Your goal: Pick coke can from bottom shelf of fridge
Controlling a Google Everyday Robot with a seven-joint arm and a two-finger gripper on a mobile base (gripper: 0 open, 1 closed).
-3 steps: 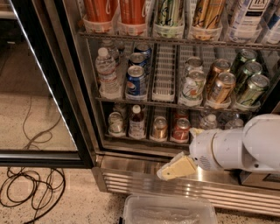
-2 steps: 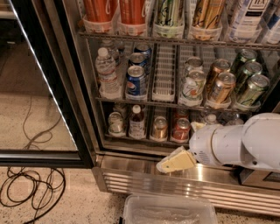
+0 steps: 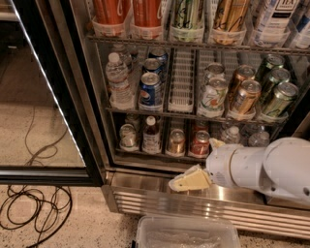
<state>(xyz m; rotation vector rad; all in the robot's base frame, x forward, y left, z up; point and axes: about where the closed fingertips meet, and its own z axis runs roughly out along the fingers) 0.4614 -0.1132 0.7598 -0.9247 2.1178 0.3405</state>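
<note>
Nearest, at btm centre: a clear plastic bin (image 3: 145, 231); contents too blurry to name. Black cables (image 3: 34, 208) lie looped on the speckled floor, lower left.

Above the bin, the hand (image 3: 191, 179) hangs in front of the ribbed steel base of the fridge (image 3: 145, 196), w/ the white arm (image 3: 271, 167) coming in from the right edge. Vs 1 s ago it has slid a touch toward frame left. Cans haven't moved. The hand is fully open. It has hold of nothing.

Behind it is the bottom shelf (image 3: 155, 156), split into lanes. From frame left: a silver-green can (image 3: 128, 136), a small dark bottle (image 3: 151, 135) w/ white cap, a copper-gold can (image 3: 176, 142), then the coke can (image 3: 199, 144), upright at its lane's front, just above the hand and apart from it. Clear bottles (image 3: 232, 135) fill the lanes to the right.

Next rack up: a water bottle (image 3: 117, 80), a Pepsi can (image 3: 150, 89), a white lane (image 3: 181, 82) w/ no can at the front, then a pale can, gold cans (image 3: 244, 94) and green cans (image 3: 278, 97).

Top edge: tall cans (image 3: 145, 12).

The glass door (image 3: 43, 97) stands open at left.
</note>
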